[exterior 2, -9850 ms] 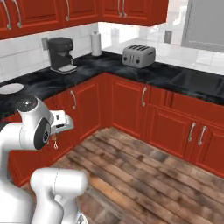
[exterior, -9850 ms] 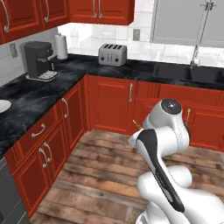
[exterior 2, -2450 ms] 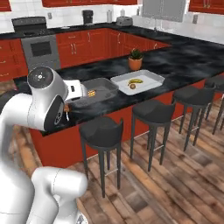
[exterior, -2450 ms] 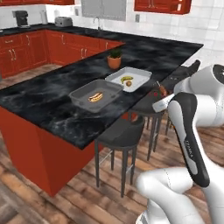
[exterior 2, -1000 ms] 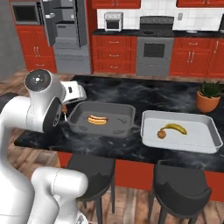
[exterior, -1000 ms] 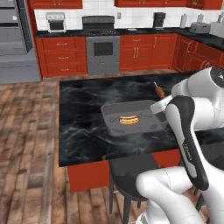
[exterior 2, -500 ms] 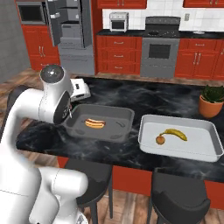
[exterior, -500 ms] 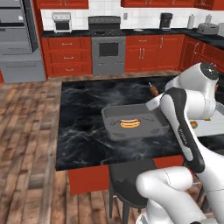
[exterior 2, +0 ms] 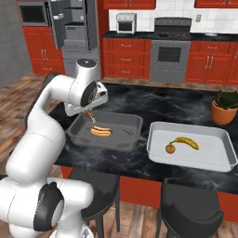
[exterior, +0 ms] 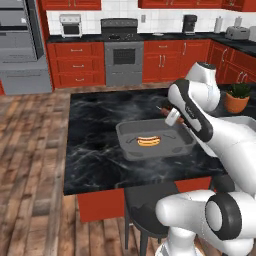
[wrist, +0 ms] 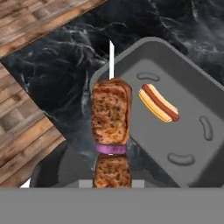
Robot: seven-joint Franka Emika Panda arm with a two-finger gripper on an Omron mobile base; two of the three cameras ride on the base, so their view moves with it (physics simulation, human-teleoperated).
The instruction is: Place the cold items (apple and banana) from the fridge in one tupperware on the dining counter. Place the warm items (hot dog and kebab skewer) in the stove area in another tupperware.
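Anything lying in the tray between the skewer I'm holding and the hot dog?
No. In the hand view, only bare grey tray floor separates the kebab skewer from the hot dog.

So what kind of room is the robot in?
It looks like a home kitchen: there is a stove against the back wall, red cabinets along it, and a black counter with stools tucked under it.

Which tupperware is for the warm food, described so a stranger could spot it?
On the black marble dining counter sit two trays. It is the dark grey tupperware nearer the arm, holding one hot dog. Its neighbour, the light grey tupperware, holds a banana and an apple.
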